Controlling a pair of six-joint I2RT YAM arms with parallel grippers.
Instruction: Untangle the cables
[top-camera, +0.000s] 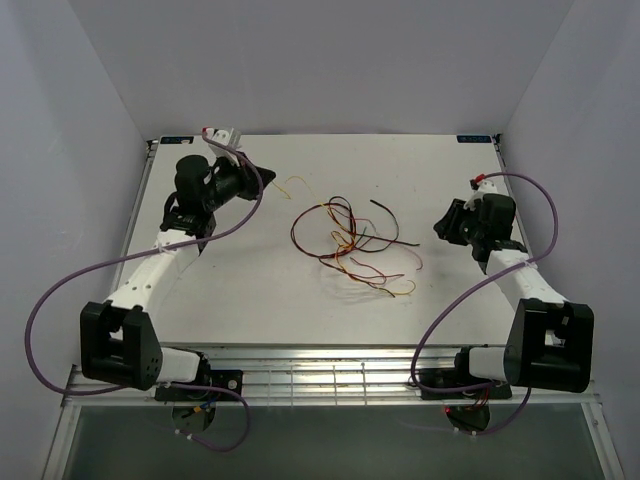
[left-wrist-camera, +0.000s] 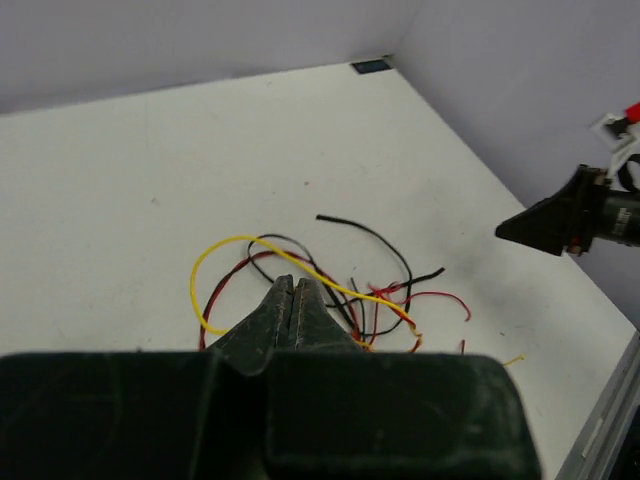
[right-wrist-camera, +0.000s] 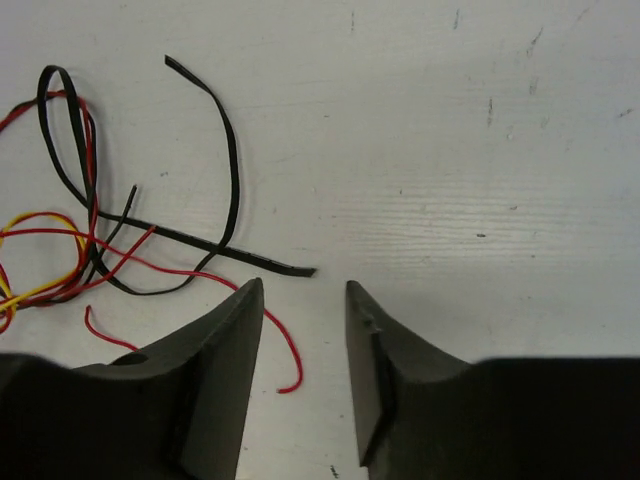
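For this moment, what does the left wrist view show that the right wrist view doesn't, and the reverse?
Only the left wrist view: the left hand, fingers pressed together, the right hand across the table, and the far table corner against the walls. Only the right wrist view: the right hand's own fingers standing apart with bare table between them, and a red cable with its free end curling beside one finger. Both: the white table and the tangled cables, yellow, red and black.

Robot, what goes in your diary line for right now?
left tool: shut | right tool: open, nothing between | cables: one tangled bundle
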